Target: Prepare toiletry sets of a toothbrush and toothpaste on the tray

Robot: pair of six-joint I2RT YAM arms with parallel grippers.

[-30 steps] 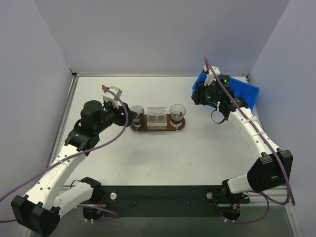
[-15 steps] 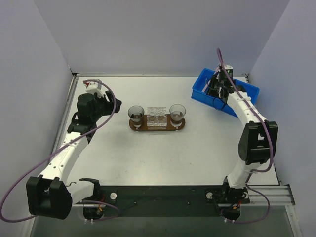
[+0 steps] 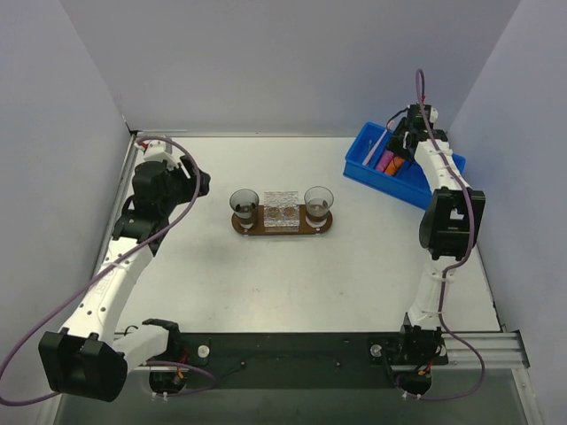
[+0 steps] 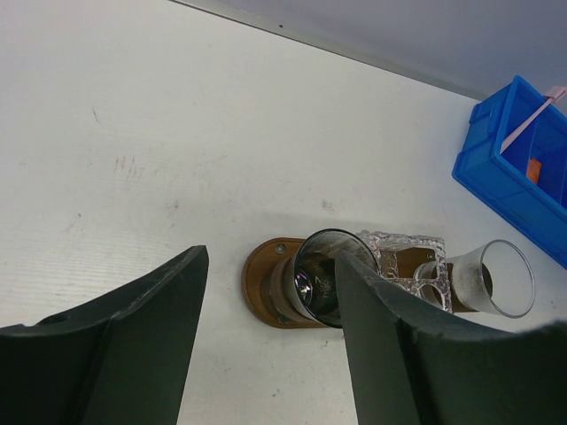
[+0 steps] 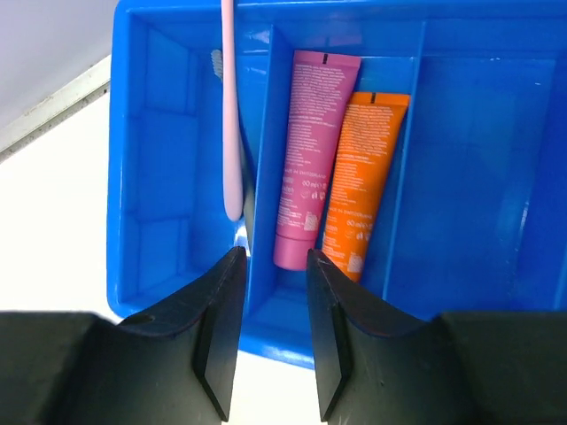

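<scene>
The right gripper (image 5: 272,257) is held over the blue bin (image 5: 133,177). Its two dark fingers (image 5: 221,310) are parted by a narrow gap, and nothing is pinched between them. A thin divider wall of the bin is seen directly below that gap.

In the compartment to the left of the wall in the wrist view, the toothbrush (image 5: 229,115) is laid. It is a very thin, pale-pink stick with whitish bristles at its far end. In the next compartment the magenta toothpaste tube (image 5: 306,150) and the orange toothpaste tube (image 5: 359,177) are laid side by side and touching. Both are flat, tapered and printed with fine text, with their wide ends towards the far wall. The bin is of glossy moulded plastic with straight walls.

The left gripper (image 4: 270,261) is spread wide with nothing held, over the matte white table (image 4: 133,133), which is marked by faint scuffs. Beyond it the tray (image 4: 261,288) is seen, a dark-brown wooden board with rounded ends and a small silver stud. On the tray a clear glass cup (image 4: 323,274) is stood at the near end and a second cup (image 4: 496,279) at the far end. A clear, knobbly glass block (image 4: 399,243) is set between them. What the cups hold cannot be told. The tray is placed mid-table, well apart from the bin at the far right corner.
</scene>
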